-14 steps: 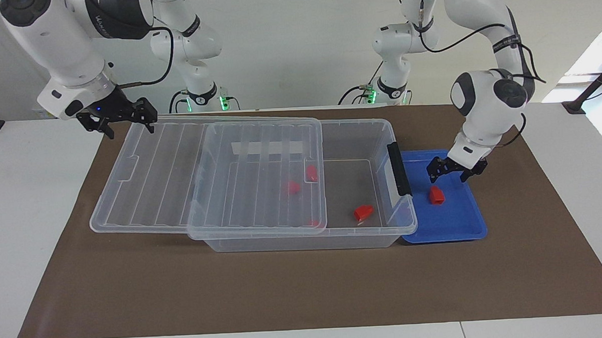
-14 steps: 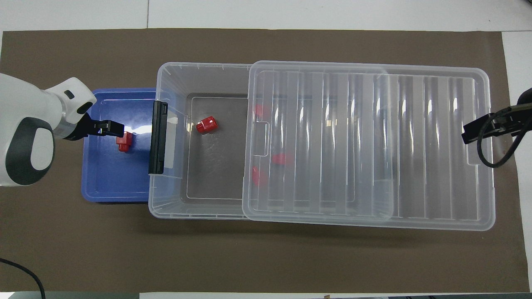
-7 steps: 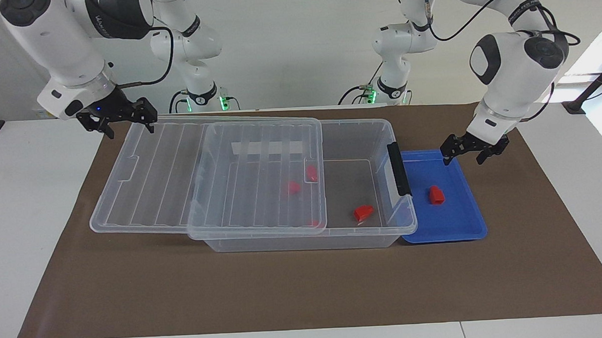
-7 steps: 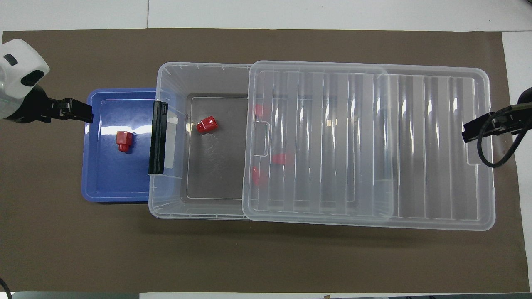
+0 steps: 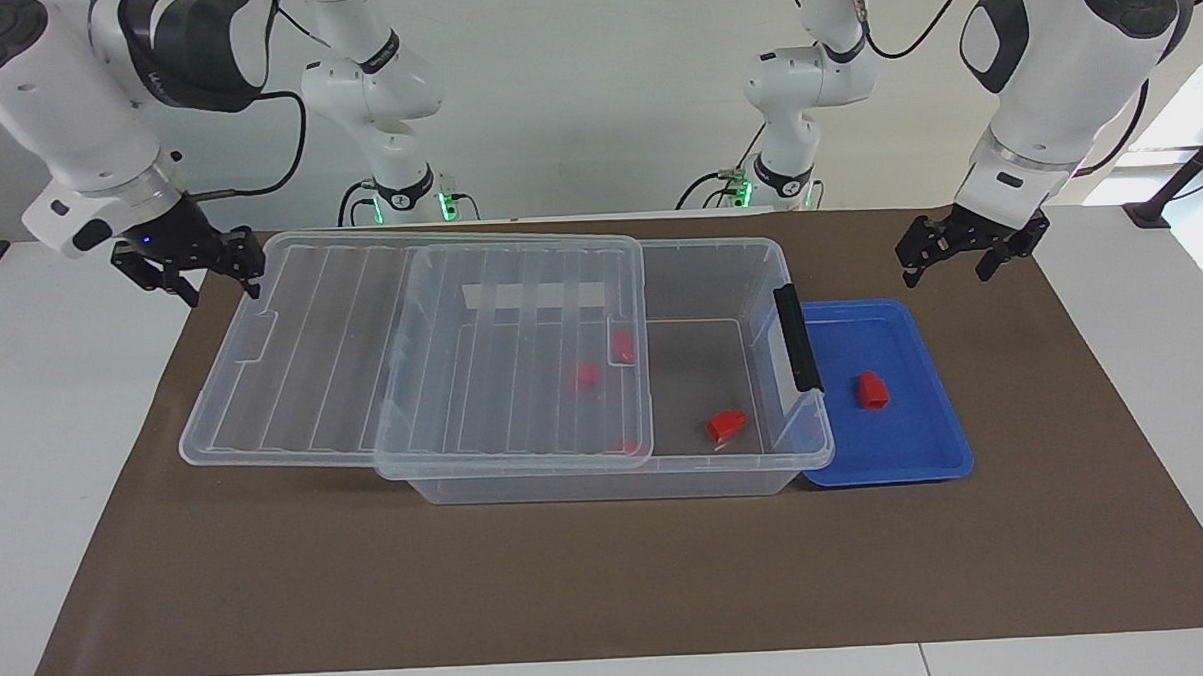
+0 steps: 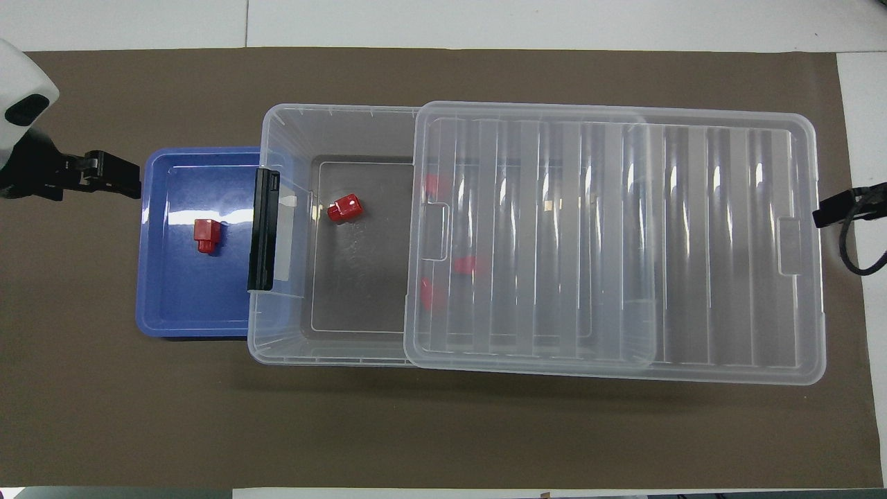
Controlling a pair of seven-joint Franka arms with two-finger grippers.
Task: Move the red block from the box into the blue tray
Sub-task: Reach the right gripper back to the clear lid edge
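One red block lies in the blue tray, also seen in the overhead view on the tray. The tray sits against the latch end of the clear box. Another red block lies in the box's uncovered part. Others show dimly under the lid, which is slid toward the right arm's end. My left gripper is open and empty, raised over the mat beside the tray. My right gripper is open and empty beside the lid's overhanging end.
A brown mat covers the table under everything. The black latch stands on the box's end wall by the tray. A black cable hangs by my right gripper.
My left gripper rose from over the red block in the tray and drew back toward its own end. My right gripper moved off the lid's edge. Block, lid and box stayed put.
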